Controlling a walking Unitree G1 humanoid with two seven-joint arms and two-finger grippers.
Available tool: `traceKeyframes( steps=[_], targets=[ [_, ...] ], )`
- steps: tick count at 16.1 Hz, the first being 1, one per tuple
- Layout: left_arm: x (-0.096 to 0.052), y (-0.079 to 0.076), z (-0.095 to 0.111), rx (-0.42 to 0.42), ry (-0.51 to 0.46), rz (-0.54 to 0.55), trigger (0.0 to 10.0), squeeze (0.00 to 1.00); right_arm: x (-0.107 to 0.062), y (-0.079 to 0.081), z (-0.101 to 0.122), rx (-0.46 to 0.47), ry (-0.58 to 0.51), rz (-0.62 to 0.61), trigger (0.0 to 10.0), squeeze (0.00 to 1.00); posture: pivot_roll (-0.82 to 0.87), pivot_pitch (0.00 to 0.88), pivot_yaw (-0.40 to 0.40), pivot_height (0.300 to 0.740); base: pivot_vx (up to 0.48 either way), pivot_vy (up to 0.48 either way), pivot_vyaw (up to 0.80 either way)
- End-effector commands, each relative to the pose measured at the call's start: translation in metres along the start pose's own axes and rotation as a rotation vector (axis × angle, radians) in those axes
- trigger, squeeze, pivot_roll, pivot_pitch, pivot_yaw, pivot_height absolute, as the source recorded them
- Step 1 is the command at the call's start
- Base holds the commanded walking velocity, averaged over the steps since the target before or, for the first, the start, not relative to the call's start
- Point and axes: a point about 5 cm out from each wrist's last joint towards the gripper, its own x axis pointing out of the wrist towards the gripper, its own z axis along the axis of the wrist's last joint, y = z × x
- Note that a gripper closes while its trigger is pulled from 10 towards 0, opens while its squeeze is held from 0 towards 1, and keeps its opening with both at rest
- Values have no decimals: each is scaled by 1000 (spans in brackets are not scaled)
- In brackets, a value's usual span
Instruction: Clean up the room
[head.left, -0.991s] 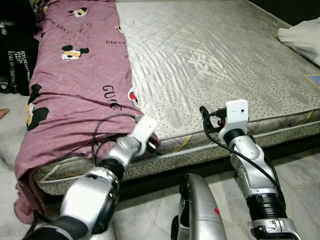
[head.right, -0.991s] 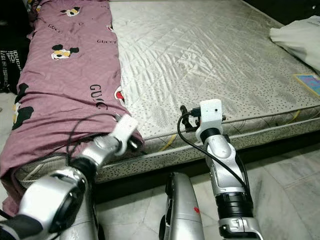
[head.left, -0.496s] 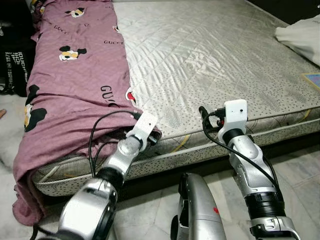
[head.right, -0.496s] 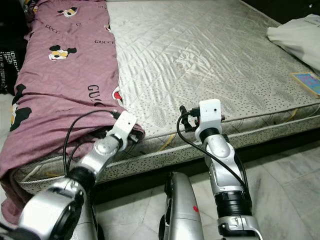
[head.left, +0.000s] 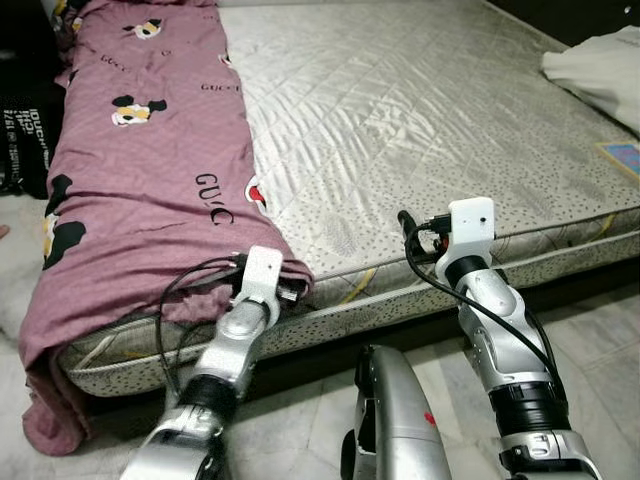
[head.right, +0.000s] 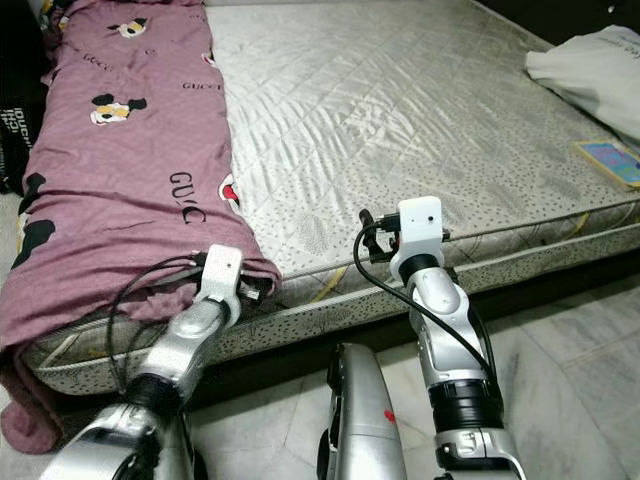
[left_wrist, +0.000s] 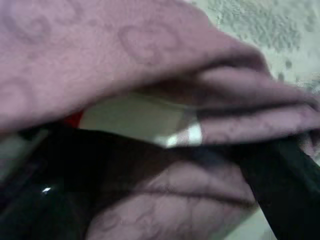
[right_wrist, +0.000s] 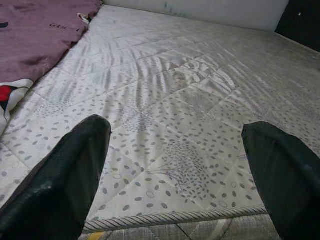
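A mattress lies ahead of the robot, on a floor. A sheet covers the mattress's left side and hangs over its near left corner. The left gripper sits at the sheet's near edge, on the mattress's front rim. The right gripper is at the front rim, further right. A cloth lies at the far right, a book nearer.

Pink-purple bedsheet w/ cartoon mouse prints & dark lettering is spread along left side of bare quilted mattress, rumpled, long edge running up the bed. Near end is draped over mattress corner & hangs toward floor at left. Sheet's near corner is bunched in folds at mattress front edge; white underside seen between folds in left wrist view.
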Motion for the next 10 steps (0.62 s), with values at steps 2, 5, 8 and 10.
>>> traceKeyframes(
  steps=[2,5,8,10],
  targets=[
    [-5,-21,6,143,8,-172,10000,0,4,-1,2,-1,-5,-5,10000,0,-163,0,-61,504,0,0,0],
    [-15,-29,-1,291,30,-269,10000,0,6,3,3,5,-12,7,10000,0,-159,0,-60,504,0,0,0],
    [-25,-24,3,335,-6,-244,10000,0,6,1,3,3,-11,3,10000,0,-156,0,-56,504,0,0,0],
    [-41,-12,12,337,-120,-130,10000,0,6,1,3,5,-12,0,10000,0,-148,0,-54,504,0,0,0]
  ],
)
